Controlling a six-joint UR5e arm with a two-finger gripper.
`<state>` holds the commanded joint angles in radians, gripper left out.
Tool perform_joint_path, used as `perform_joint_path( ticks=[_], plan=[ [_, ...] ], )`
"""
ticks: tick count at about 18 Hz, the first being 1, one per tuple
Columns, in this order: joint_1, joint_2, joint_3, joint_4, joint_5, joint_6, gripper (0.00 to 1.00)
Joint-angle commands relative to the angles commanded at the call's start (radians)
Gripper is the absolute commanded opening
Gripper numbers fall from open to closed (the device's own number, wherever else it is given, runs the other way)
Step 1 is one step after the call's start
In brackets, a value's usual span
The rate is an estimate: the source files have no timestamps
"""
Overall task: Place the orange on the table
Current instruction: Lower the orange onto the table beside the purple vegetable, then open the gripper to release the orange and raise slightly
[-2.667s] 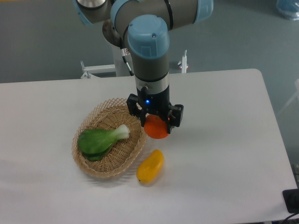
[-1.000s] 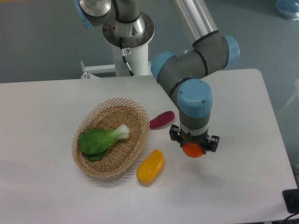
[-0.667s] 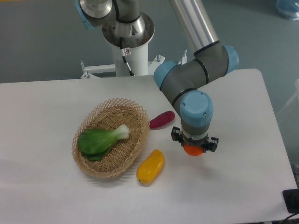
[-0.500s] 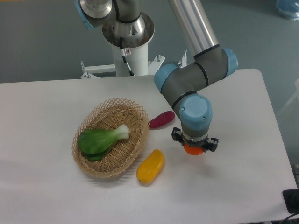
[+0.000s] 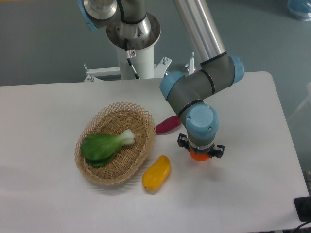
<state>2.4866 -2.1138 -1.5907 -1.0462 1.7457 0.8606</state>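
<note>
The orange (image 5: pixel 199 155) is a small bright orange-red ball, mostly hidden under the wrist. My gripper (image 5: pixel 200 152) is shut on it, pointing straight down, low over the white table (image 5: pixel 243 121), right of the basket. I cannot tell whether the orange touches the table.
A wicker basket (image 5: pixel 115 143) with a green leafy vegetable (image 5: pixel 104 145) stands at left. A yellow-orange oblong fruit (image 5: pixel 156 173) lies in front of the basket. A purple-red oblong vegetable (image 5: pixel 168 124) lies just behind my gripper, partly hidden by the arm.
My gripper carried the orange from the basket's right rim out to the right, then lowered it toward the table. Over the last half second it sank slightly.
</note>
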Motion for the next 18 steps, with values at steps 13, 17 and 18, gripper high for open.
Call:
perform_joint_path(
  ticks=[13, 17, 18],
  plan=[
    [0.000, -0.003, -0.014, 0.025, 0.023, 0.000, 0.89],
    [0.000, 0.012, 0.021, 0.032, 0.017, 0.005, 1.00],
    [0.000, 0.012, 0.043, 0.040, 0.015, 0.005, 1.00]
  ],
)
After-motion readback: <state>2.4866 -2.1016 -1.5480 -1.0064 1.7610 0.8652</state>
